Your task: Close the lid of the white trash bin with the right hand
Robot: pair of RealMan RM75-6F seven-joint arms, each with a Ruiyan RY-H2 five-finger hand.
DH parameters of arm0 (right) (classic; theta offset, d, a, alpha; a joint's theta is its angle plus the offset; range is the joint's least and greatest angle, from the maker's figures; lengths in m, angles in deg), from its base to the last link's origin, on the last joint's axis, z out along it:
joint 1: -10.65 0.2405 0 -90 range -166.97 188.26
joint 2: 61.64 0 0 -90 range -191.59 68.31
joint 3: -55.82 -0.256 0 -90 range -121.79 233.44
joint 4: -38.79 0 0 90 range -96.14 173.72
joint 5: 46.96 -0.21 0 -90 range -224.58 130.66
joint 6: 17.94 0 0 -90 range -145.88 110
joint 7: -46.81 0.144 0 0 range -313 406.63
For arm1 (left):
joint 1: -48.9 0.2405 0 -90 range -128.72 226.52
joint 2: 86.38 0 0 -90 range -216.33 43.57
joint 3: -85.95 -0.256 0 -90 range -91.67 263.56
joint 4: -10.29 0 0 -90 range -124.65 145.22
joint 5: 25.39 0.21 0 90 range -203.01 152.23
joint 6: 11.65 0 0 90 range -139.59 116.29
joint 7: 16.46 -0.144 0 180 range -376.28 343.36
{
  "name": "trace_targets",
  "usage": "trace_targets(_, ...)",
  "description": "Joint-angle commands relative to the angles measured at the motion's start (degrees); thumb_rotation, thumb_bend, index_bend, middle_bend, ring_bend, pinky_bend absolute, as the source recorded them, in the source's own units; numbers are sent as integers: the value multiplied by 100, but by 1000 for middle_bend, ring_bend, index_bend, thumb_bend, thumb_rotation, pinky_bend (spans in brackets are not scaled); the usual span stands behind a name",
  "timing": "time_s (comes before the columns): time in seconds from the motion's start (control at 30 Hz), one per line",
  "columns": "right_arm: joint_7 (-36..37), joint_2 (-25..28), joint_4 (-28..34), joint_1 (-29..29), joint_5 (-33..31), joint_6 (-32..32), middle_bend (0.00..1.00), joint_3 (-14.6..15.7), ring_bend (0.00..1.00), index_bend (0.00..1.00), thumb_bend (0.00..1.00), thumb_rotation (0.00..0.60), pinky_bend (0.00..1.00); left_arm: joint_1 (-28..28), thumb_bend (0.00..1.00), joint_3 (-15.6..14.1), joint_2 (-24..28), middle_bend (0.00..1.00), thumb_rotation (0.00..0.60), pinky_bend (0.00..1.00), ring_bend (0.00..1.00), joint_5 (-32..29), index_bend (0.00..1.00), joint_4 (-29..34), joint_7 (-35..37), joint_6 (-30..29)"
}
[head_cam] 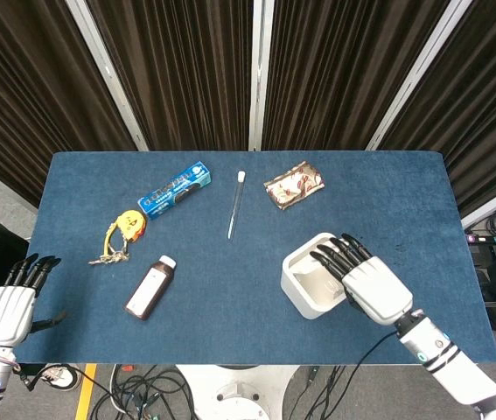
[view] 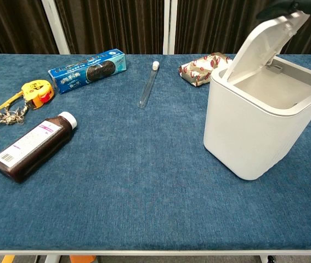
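The white trash bin stands on the right part of the blue table. Its lid is hinged at the far side and leans halfway down over the opening. My right hand lies over the bin from the near right side, fingers stretched out flat on the lid. In the chest view only its dark fingertips show at the top edge, touching the lid's upper rim. It holds nothing. My left hand hangs off the table's near left corner, fingers straight and spread, empty.
A blue cookie box, a yellow tape measure with a bunched cord, a brown bottle, a glass tube and a snack packet lie on the table. The packet lies just behind the bin.
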Motion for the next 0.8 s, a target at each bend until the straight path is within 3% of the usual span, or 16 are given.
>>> trace_targets(0.03,455,95,-1,-151,299,-85,119,261,0,0,959,600,0,-4,0,8,-17,134,600,137,60,41,158,-26,37,-45)
trace_targets(0.27,719,95,-214,-277,593,-128,110,509,0,0,959,600,0,13,0,-3,-32,134,600,137,60,99,164,-40,53,-118)
trace_targets(0.8,751,-273,-579,-326,495,45,92,646,60,0,960,600,0,9,0,-6,-59,134,600,137,61,80,164,-112,119,-96)
